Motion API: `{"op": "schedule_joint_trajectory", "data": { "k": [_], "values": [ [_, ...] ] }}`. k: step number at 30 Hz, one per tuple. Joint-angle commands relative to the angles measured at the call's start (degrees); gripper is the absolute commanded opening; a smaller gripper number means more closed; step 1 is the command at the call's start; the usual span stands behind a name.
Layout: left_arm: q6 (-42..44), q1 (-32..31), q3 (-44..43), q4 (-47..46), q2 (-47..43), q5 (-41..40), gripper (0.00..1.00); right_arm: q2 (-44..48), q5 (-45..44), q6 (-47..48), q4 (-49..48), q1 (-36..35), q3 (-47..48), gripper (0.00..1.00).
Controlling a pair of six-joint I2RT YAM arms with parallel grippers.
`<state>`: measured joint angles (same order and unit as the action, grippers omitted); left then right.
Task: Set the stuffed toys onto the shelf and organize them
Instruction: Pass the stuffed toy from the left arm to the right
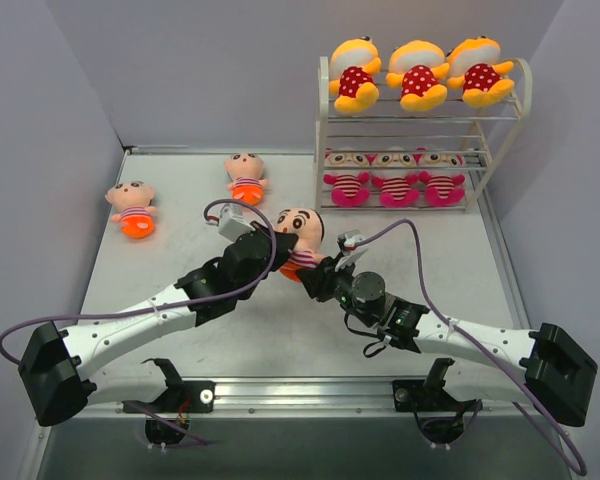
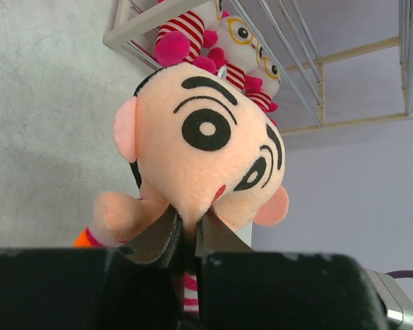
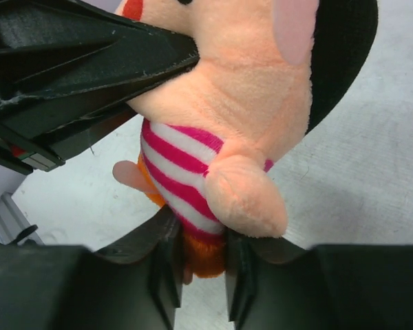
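A peach-faced stuffed toy [image 1: 302, 232] with a pink-striped body and orange bottom hangs above the table centre, between both arms. My left gripper [image 2: 189, 223] is shut on the chin of its head [image 2: 206, 144]. My right gripper [image 3: 201, 242] is shut on its orange bottom [image 3: 205, 256], both pads pressing the plush. In the top view the left gripper [image 1: 278, 243] and right gripper [image 1: 316, 272] meet at this toy. The white wire shelf [image 1: 323, 120] stands at the back right. Three yellow-orange toys [image 1: 417, 75] sit on its top tier and three pink-striped ones [image 1: 393, 182] on a lower tier.
Two more peach-faced toys lie on the table, one at the left [image 1: 132, 208] and one at the back middle [image 1: 246, 178]. Grey walls close in the table on the left, back and right. The left gripper's black body [image 3: 69, 75] fills the right wrist view's upper left.
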<state>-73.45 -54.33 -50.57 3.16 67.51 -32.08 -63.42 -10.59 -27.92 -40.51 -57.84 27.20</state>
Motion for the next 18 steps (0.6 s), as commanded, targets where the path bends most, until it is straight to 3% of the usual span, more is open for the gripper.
{"op": "schedule_joint_trajectory", "data": {
  "k": [1, 4, 5, 8, 11, 15, 18],
  "values": [
    [3.48, -0.69, -0.59, -5.26, -1.50, 0.34, 0.11, 0.84, -1.28, 1.11, -1.33, -0.16, 2.77, 0.18],
    [8.05, -0.69, -0.15, -6.41, -2.81, 1.31, 0.26, 3.38, -0.40, 1.91, 0.78, 0.71, 2.25, 0.00],
    [11.54, -0.61, 0.11, -7.45, -3.34, 2.36, 0.41, 4.17, 0.13, 2.08, 1.74, 1.67, 2.07, 0.00],
    [17.53, -0.43, 0.73, -6.95, -5.88, 2.37, 0.67, 7.33, 3.54, 2.61, 3.50, 4.65, 1.19, 0.00],
    [22.10, 0.36, 1.61, -5.36, -7.91, 2.63, 0.83, 10.32, 10.05, 3.05, 5.17, 9.65, 0.75, 0.00],
    [25.98, 3.51, 4.24, -5.35, -13.17, 7.71, 0.90, 12.79, 17.08, 6.37, 10.00, 12.93, 2.59, 0.00],
    [27.39, 8.59, 6.78, -6.49, -15.99, 17.28, 0.93, 13.14, 21.04, 9.10, 13.08, 13.46, 4.78, 0.00]
  ]
}}
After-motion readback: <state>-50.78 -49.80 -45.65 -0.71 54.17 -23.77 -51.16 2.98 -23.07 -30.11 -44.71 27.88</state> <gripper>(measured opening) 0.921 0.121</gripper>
